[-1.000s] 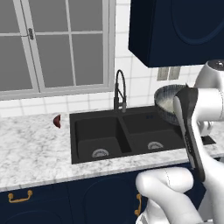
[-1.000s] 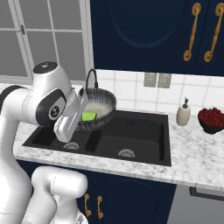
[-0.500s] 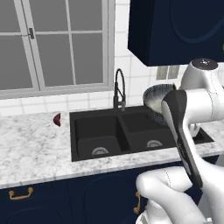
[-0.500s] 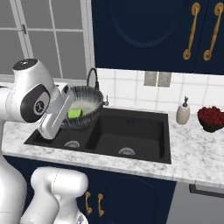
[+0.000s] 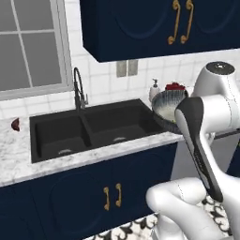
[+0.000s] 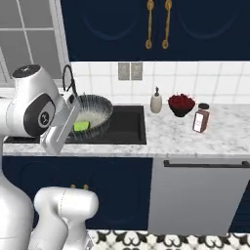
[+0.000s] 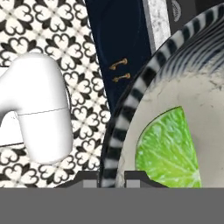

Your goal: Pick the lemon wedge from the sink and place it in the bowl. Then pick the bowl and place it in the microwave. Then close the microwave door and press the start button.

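Note:
The ribbed grey bowl [image 6: 95, 113] hangs in the air over the right end of the black sink [image 6: 129, 124], held by its rim. In the hand view my gripper [image 7: 111, 179] is shut on the striped rim of the bowl [image 7: 131, 109]. The yellow-green lemon wedge [image 7: 168, 148] lies inside on the pale bottom, and the right base view also shows the wedge [image 6: 81, 126]. From the left, the bowl [image 5: 168, 108] sits partly behind my white forearm, beside the sink [image 5: 89, 129]. The microwave and its door are out of view.
A black spring faucet [image 5: 78, 91] stands behind the sink. A soap dispenser [image 6: 156, 101], a dark bowl of red fruit [image 6: 181, 104] and a brown bottle [image 6: 200, 119] stand on the marble counter to the right, above a grey appliance front [image 6: 200, 195]. A dark red wedge [image 5: 15, 124] lies far left.
The whole picture has shifted: the base has backed away from the counter and turned to the right, so the sink slid left in both views. The bowl with the wedge stays in my gripper.

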